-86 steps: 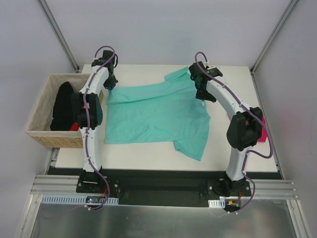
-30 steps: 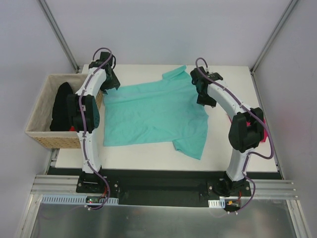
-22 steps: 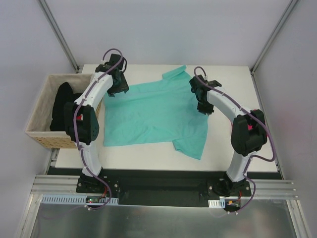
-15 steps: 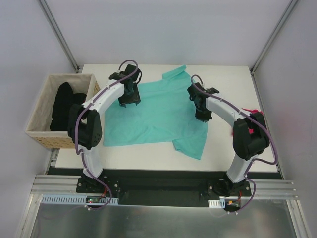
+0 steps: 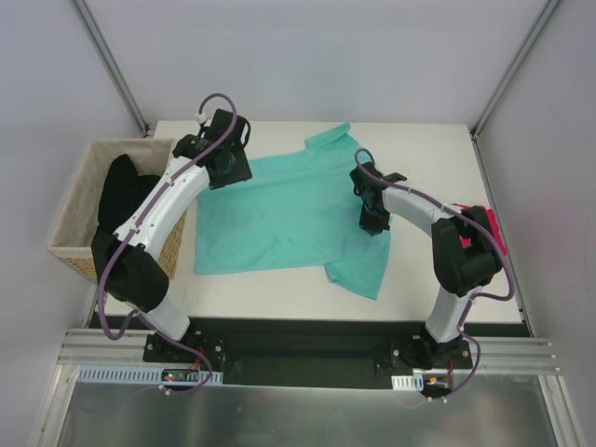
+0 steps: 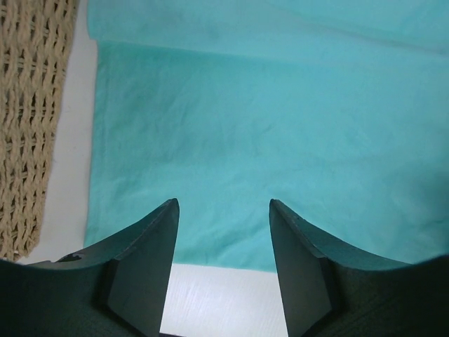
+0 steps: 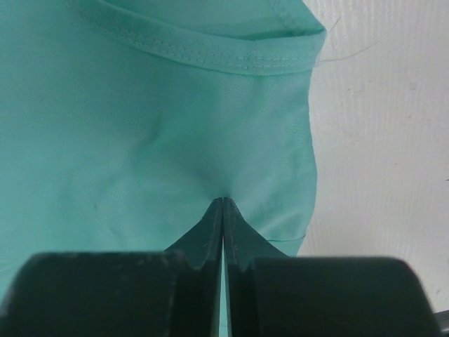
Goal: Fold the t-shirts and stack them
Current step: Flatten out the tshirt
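Covering the middle of the white table (image 5: 438, 158), the teal-mint cloth t-shirt (image 5: 279, 214) lies flat, right of a woven wicker basket (image 5: 70, 219), its right edge pinched by the closed right fingers (image 7: 210, 232), the left fingers (image 6: 151, 239) open above its far-left part.

Bright, even overhead light for me; only faint, soft shadows on the matte white tabletop (image 5: 438, 149). In my wrist views the black plastic fingers (image 6: 140, 267) and the teal-mint cloth t-shirt (image 6: 280, 140) read sharp.
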`<state>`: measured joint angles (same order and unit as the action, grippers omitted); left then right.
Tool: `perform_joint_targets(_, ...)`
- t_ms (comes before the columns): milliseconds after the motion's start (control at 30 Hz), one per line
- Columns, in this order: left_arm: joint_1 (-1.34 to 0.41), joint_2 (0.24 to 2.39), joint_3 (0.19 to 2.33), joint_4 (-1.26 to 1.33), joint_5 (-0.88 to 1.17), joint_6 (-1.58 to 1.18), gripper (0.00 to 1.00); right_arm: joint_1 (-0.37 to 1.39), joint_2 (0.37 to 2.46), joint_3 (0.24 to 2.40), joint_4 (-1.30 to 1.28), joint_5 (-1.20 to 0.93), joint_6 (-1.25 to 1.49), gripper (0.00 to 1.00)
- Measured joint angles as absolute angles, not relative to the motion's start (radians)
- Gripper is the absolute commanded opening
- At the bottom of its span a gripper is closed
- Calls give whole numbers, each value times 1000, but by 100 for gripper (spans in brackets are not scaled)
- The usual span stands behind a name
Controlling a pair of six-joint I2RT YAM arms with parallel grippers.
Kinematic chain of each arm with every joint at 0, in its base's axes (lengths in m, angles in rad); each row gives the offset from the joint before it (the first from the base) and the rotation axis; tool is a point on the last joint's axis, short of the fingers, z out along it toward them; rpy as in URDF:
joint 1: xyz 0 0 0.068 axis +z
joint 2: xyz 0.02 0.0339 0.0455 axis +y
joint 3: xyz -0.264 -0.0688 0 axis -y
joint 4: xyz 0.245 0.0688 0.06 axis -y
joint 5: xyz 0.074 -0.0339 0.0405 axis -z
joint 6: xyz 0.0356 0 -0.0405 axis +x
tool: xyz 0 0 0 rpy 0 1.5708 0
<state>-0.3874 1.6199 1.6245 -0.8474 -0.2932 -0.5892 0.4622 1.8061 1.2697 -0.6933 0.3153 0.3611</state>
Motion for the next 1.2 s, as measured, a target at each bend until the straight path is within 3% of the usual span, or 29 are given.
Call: perform_joint_targets(1200, -393, 1560, 1721, -993, -457, -559, 57, 243, 1829, 1188, -704, 195, 611, 1)
